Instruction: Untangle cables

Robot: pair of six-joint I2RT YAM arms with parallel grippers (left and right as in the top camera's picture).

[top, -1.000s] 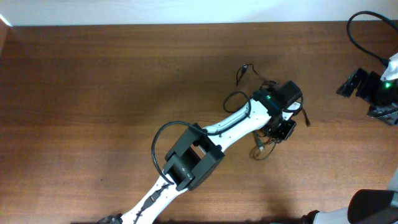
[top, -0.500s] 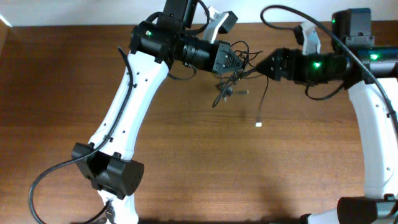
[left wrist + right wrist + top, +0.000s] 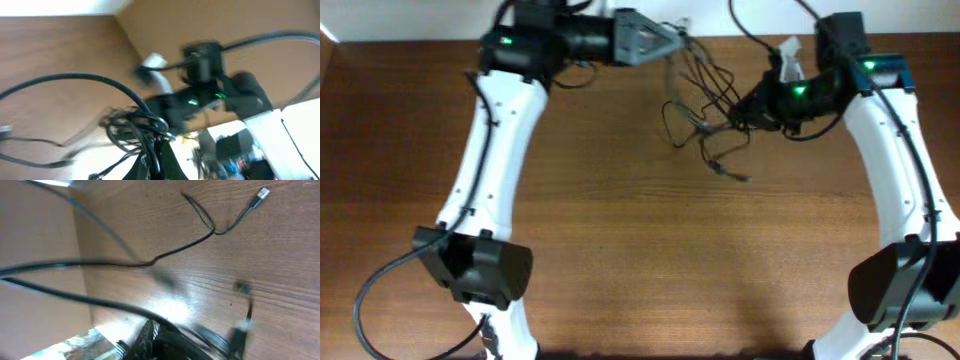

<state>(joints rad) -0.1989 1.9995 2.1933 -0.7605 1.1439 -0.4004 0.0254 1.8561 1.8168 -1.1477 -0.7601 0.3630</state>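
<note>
- The worktop point(image 3: 620, 250) is dark brown wood, and a strip of white wall point(image 3: 420, 20) runs along the top edge of the overhead view.
- My left arm point(image 3: 495, 150) comes up from the lower left and bends to the right along the top edge. My right arm point(image 3: 900, 150) comes up from the lower right and points to the left.
- The cables point(image 3: 705, 95) are a loose knot of thin black cords in the upper middle of the overhead view, stretched between my two arm tips.
- My left jaws are closed on the cables. In the left wrist view the knot sits just above the narrow dark tips, in the lower middle, though that view is blurred.
- My right jaws meet the cords at the right side of the knot. They are shut.
- Some strands hang lower than the knot, and one ends in a small grey plug point(image 3: 740, 178) below it.
- In the right wrist view a thin strand hangs above the wood, with a silvery plug point(image 3: 261, 193) in the upper right.
</note>
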